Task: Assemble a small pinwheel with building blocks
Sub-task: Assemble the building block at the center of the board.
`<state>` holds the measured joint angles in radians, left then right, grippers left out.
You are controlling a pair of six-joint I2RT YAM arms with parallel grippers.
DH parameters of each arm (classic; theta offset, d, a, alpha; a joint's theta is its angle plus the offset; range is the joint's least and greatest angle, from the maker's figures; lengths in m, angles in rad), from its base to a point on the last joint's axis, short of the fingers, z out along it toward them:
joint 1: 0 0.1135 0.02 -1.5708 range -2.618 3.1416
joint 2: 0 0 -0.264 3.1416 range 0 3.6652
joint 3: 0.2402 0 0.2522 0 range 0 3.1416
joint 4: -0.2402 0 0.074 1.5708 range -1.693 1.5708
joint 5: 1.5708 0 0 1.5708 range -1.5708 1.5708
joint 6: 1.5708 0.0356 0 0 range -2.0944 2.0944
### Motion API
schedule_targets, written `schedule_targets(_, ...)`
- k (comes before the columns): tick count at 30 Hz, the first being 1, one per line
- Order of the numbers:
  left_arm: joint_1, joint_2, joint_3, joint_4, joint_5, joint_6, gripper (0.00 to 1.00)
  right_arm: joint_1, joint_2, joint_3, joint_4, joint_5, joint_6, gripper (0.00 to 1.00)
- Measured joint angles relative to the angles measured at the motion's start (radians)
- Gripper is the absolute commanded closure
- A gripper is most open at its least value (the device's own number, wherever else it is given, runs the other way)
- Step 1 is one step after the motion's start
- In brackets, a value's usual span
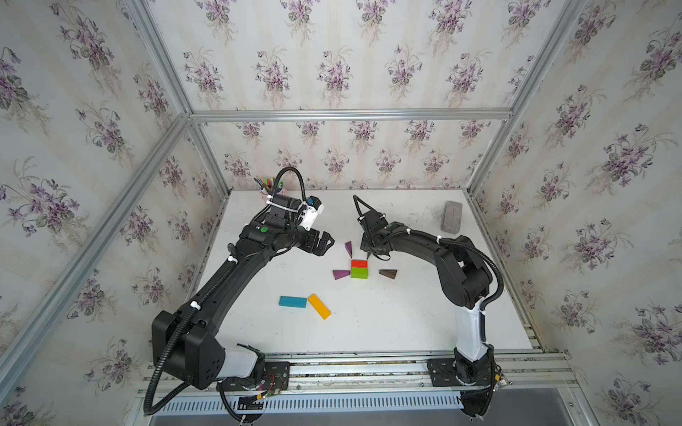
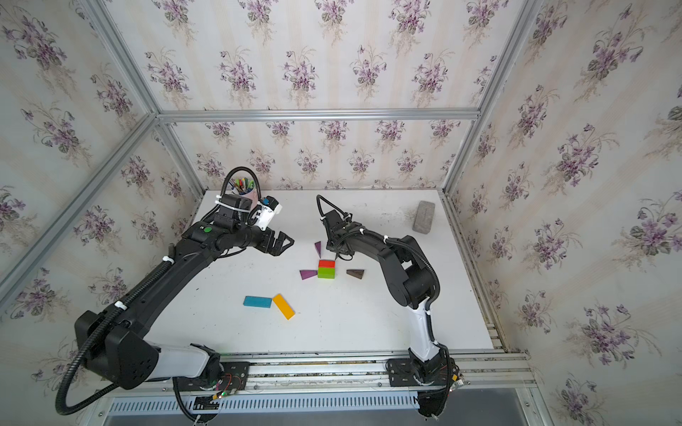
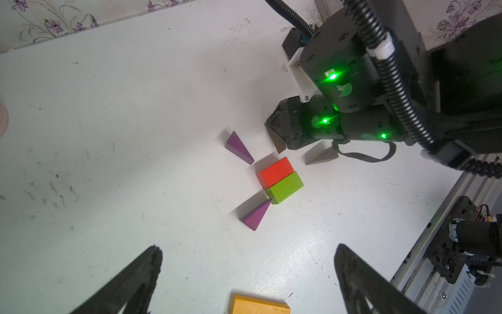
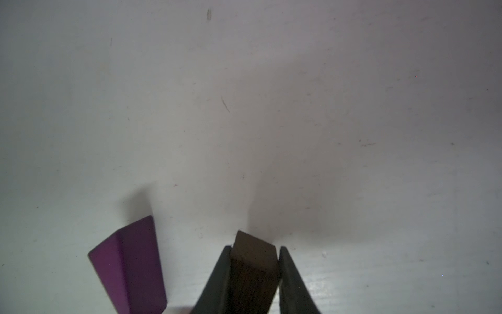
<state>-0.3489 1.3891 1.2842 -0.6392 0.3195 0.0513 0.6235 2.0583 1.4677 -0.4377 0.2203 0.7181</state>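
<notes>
Right wrist view: right gripper (image 4: 255, 248) clamps a brown wedge (image 4: 252, 271) at one o'clock of the red-green centre (image 1: 359, 268); left gripper (image 1: 326, 243) gapes empty. Three wedges (image 1: 340, 274) lie around it; blue bar (image 1: 292, 301) and yellow bar (image 1: 319, 306), seven o'clock, seemingly await the stem.

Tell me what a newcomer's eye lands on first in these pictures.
The bright red block and green block pressed together in the middle of the table draw the eye first, with purple wedges close by. Just behind them the right gripper is shut on a dark brown wedge, while the left gripper hangs open to their left.
</notes>
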Motion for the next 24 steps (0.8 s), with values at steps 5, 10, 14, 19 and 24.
schedule_targets(5, 0.001, 0.0, 0.0, 0.0, 0.001, 0.0, 0.0, 0.0, 0.02, 0.035, -0.007, 0.011, 0.0, 0.8)
schedule_targets(10, 0.005, 0.0, 0.0, 0.0, 0.008, 0.0, 0.0, 0.005, 0.026, 0.05, -0.017, 0.027, 0.0, 0.8)
schedule_targets(14, 0.01, 0.0, 0.0, 0.0, 0.012, 0.0, 0.0, 0.01, 0.026, 0.05, -0.034, 0.03, 0.0, 0.8)
schedule_targets(19, 0.011, 0.0, 0.0, 0.0, 0.015, -0.001, 0.0, 0.018, 0.026, 0.05, -0.039, 0.04, 0.007, 0.8)
schedule_targets(24, 0.013, 0.001, 0.001, 0.0, 0.019, -0.003, 0.0, 0.019, 0.027, 0.05, -0.038, 0.053, 0.008, 0.8)
